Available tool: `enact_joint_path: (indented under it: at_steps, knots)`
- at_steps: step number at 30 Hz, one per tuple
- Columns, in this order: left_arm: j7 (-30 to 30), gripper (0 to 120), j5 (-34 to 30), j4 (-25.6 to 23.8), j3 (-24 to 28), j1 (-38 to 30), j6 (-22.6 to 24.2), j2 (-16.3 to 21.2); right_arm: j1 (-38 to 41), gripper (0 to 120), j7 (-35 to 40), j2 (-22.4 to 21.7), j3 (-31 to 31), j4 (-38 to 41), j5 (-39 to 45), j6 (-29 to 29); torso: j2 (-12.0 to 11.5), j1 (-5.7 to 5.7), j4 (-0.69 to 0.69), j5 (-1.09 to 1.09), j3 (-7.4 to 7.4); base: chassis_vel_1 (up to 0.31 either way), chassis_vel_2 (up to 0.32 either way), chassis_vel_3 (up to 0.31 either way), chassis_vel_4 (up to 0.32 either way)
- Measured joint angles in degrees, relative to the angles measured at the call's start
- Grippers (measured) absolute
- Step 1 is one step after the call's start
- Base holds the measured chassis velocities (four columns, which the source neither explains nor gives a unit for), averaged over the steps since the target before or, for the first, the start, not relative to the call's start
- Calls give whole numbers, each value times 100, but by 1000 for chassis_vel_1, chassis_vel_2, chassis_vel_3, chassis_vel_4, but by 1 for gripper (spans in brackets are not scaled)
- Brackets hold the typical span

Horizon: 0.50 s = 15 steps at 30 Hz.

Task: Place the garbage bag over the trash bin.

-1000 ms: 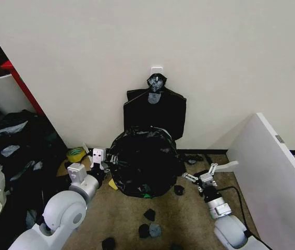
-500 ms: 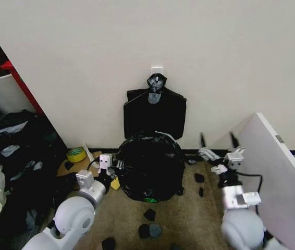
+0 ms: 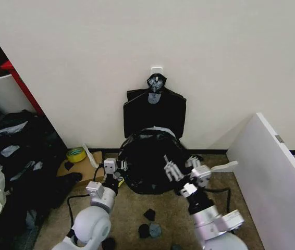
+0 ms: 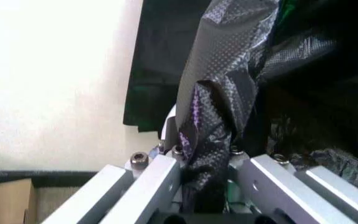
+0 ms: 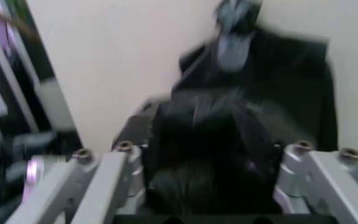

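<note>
Garbage bag (image 3: 148,162) sits on the floor against the wall, draped over the trash bin, of which a sliver of white rim (image 3: 160,128) shows at the back. Left gripper (image 3: 115,166) is at the bag's left side; in the left wrist view its fingers (image 4: 157,175) are pinched on a twisted fold of the black bag (image 4: 213,135). Right gripper (image 3: 181,166) is at the bag's right front, fingers spread; in the right wrist view the black plastic (image 5: 210,158) lies between them, blurred. Flat black bundle (image 3: 155,110) hangs on the wall behind. Yellow tape roll (image 3: 75,154) and cardboard box (image 3: 80,166) to the left; black scraps (image 3: 150,221) on the carpet in front.
</note>
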Motion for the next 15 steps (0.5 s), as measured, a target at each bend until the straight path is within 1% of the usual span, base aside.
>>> enact_joint_path:
  at_steps: [4,5,6,8,10,11,15]
  knots:
    - [-6,0,487,72,49,98,-298,-95,441,22,294,46,-375,-301,210,-635,0,0,1,-1,1,0,0,0,0]
    - [-6,0,487,72,49,98,-298,-95,441,22,294,46,-375,-301,210,-635,0,0,1,-1,1,0,0,0,0]
    - [0,0,578,84,56,121,-347,-104,538,18,362,71,-430,-357,293,-746,0,0,1,-1,1,0,0,0,0]
    - [9,0,704,90,74,191,-404,-116,884,8,598,176,-565,-593,515,-1081,0,0,1,0,1,0,0,0,0]
    - [8,0,718,84,91,252,-405,-120,1122,0,771,272,-641,-802,543,-1283,0,0,1,-1,1,0,0,0,0]
    - [8,0,718,84,91,252,-405,-120,1122,0,771,272,-641,-802,543,-1283,0,0,1,-1,1,0,0,0,0]
    - [-40,0,702,22,130,364,-329,-143,1543,0,1126,474,-786,-1214,418,-1588,0,0,1,-1,1,0,0,0,0]
